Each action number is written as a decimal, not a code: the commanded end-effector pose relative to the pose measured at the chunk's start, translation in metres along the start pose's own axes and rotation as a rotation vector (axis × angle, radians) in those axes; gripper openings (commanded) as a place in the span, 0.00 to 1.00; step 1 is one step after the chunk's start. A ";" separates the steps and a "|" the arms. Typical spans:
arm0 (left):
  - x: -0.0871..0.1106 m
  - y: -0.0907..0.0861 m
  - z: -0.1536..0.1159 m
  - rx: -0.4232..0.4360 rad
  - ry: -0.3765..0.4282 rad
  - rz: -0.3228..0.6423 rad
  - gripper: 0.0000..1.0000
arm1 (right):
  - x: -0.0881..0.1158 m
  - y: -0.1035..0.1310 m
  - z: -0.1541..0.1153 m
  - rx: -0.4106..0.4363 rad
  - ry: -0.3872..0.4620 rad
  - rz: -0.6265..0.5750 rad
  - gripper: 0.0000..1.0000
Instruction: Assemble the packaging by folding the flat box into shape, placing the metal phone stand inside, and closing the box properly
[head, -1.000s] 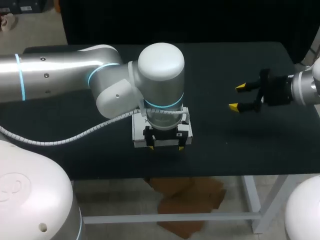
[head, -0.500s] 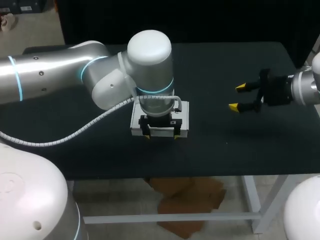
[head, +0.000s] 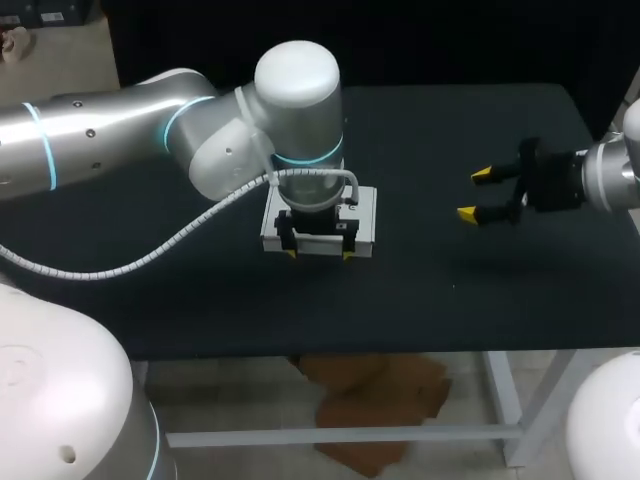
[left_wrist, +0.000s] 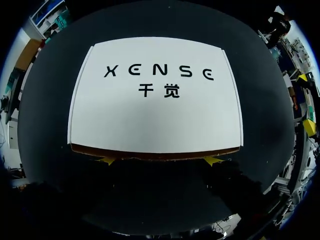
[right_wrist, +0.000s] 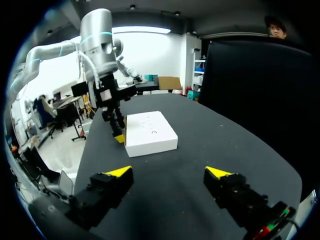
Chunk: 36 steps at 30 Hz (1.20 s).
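Note:
A closed white box (head: 366, 218) with dark print on its lid lies flat on the black table (head: 150, 300). My left gripper (head: 320, 254) stands open over the box's front edge, its two yellow tips down against the near side; the left wrist view has the box (left_wrist: 156, 100) just ahead of the gripper (left_wrist: 159, 160). My right gripper (head: 475, 194) hovers open and empty to the right of the box. In the right wrist view the box (right_wrist: 151, 132) lies well ahead of the right gripper (right_wrist: 168, 172), with my left gripper (right_wrist: 117, 131) beside it. No metal phone stand is in view.
The left arm's cable loop (head: 150, 262) hangs over the table to the left of the box. Bare black tabletop (head: 430, 290) lies between the box and the right gripper and along the front edge.
My left gripper has moved away from the table's front edge and slightly left, and the box has slid with it. The right arm has kept still.

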<state>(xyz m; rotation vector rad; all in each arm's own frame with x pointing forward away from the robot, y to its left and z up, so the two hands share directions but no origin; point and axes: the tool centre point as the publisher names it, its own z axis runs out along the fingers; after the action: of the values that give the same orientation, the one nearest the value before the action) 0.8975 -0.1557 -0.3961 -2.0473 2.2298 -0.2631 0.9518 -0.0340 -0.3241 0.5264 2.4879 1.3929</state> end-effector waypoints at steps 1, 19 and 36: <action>0.005 -0.015 0.005 -0.024 -0.014 0.009 1.00 | -0.001 -0.001 0.000 -0.004 0.003 0.000 1.00; 0.004 -0.056 0.016 -0.058 0.032 0.008 1.00 | -0.001 -0.001 0.000 -0.004 0.003 0.000 1.00; 0.008 -0.097 0.023 -0.053 -0.009 -0.050 1.00 | -0.001 -0.001 0.000 -0.004 0.003 0.000 1.00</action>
<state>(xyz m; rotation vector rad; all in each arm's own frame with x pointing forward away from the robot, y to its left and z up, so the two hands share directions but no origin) 0.9863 -0.1647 -0.3988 -2.1281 2.2182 -0.2496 0.9520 -0.0338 -0.3240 0.5278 2.4891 1.3915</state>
